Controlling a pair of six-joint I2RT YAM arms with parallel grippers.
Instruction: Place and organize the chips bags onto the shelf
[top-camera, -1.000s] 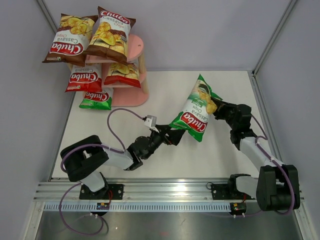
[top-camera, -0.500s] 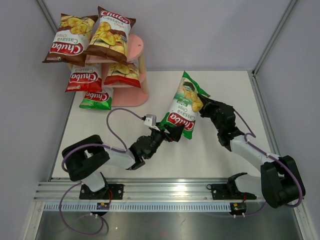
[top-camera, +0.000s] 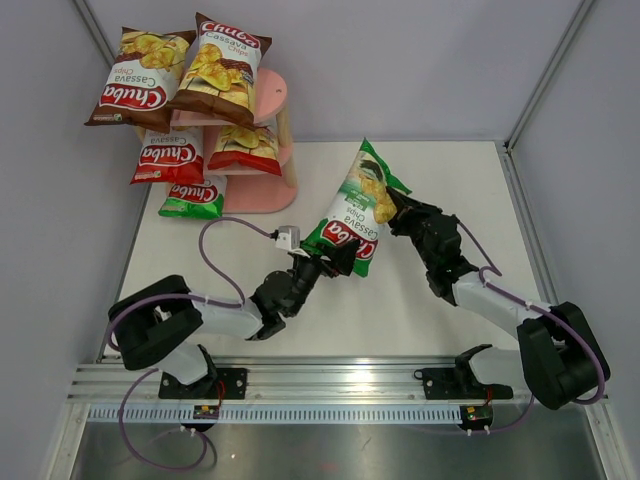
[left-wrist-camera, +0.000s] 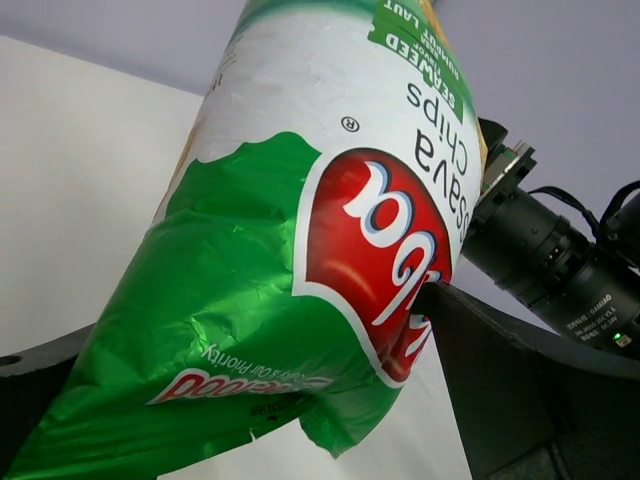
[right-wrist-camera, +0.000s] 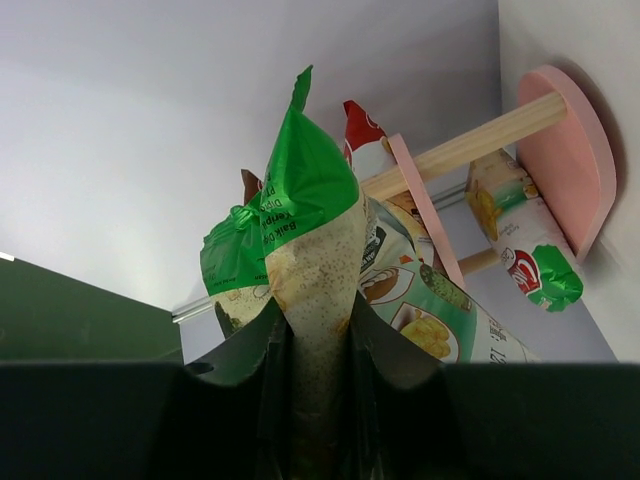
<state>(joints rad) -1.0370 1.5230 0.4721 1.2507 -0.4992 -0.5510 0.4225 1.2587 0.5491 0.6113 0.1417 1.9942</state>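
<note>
My right arm has swung the green bag toward 9 o'clock since a second ago, so it now hangs closer to the rack. My right tool (top-camera: 397, 205) is clamped on a fold of the green bag's side, below the top seam; the right wrist view shows both fingers (right-wrist-camera: 250, 350) pinching the fold with the green top end rising beyond it. My left tool (top-camera: 338, 256) is closing on the bag's lower end, and in the left wrist view one finger (left-wrist-camera: 470, 340) presses in at the red logo. The bag hangs from the right tool alone, tilted and clear of the table (top-camera: 430, 300).

I judge the bag light and air-filled, with slick foil and brittle chips inside. A squeeze on the belly would slide off or crush the contents, so the flat seams at either end are the places to hold.

The shelf (top-camera: 272, 95) stands at 10 o'clock from the bag. Its top tier carries two brown bags (top-camera: 218, 70), the middle one two red-white bags (top-camera: 168, 157), and the bottom one a second green bag (top-camera: 192, 197). Bare pink board shows at that bag's 3 o'clock side, which looks like the slot for mine.
</note>
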